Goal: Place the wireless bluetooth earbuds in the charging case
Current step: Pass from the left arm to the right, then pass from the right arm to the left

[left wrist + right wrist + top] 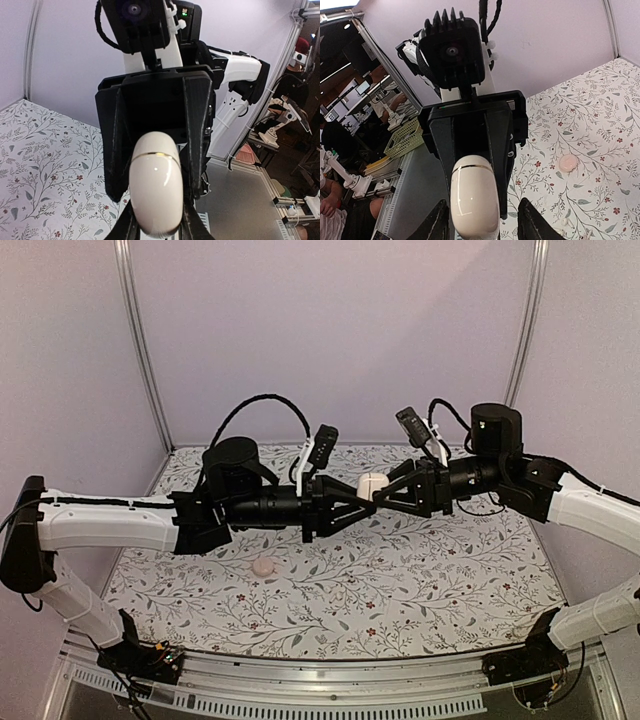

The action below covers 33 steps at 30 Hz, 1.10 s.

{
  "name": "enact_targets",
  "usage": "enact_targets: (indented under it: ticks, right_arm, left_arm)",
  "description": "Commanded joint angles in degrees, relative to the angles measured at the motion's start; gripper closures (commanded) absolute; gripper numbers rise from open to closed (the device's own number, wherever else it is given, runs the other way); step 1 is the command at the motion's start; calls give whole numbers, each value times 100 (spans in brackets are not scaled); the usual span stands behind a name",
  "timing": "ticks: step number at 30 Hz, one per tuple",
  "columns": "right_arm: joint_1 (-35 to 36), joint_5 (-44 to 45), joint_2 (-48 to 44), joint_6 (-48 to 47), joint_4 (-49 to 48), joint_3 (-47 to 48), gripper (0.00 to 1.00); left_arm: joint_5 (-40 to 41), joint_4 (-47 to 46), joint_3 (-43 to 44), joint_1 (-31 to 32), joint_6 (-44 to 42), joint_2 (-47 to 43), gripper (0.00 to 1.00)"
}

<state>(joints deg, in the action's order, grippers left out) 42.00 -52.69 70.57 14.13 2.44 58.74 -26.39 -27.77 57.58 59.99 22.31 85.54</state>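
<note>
The two arms meet nose to nose in mid-air above the floral counter (450, 580), and the charging case (372, 485) hangs between them, well clear of the surface. The left fingers (195, 227) are closed narrowly on it: in the left wrist view both dark fingers press against the lower flanks of the cream, pebble-shaped shell (156, 187), which sticks out beyond them toward the opposite arm. Its lid looks shut, with only a thin seam line ringing the upper end. The right fingers (532, 222) stand parted on either side of the same case (474, 200). In the right wrist view there is a plain gap between the shell and the finger on the right of that picture. The other finger sits closer, but it does not appear to press on the shell. So the left side alone carries the case, while the right side merely brackets its far end. A round (263, 567), pale pink lump lies on the counter below the left arm's forearm, well apart from both sets of fingers; it also shows in the right wrist view (568, 162).
</note>
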Motion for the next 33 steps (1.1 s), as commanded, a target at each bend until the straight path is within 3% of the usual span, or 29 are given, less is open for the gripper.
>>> enact_targets:
  ticks: [1,6,17,26,33]
  right_arm:
    - [-103,-4,-166,28,-24,50,55]
    - [-121,-40,-207,62,-76,75,61]
    - [-131,-347,-57,201,-191,88,64]
    - [-133,-348,-26,239,-318,103,74]
    - [-137,-363,38,60,59,193,74]
  left_arm:
    - [-53,-208,-56,6,-49,-82,100]
    - [-78,-198,-44,6,-43,-40,100]
    - [-67,-183,3,2,-41,-11,100]
    - [-70,-122,55,-2,-24,49,100]
    - [-275,157,233,-12,-77,131,100]
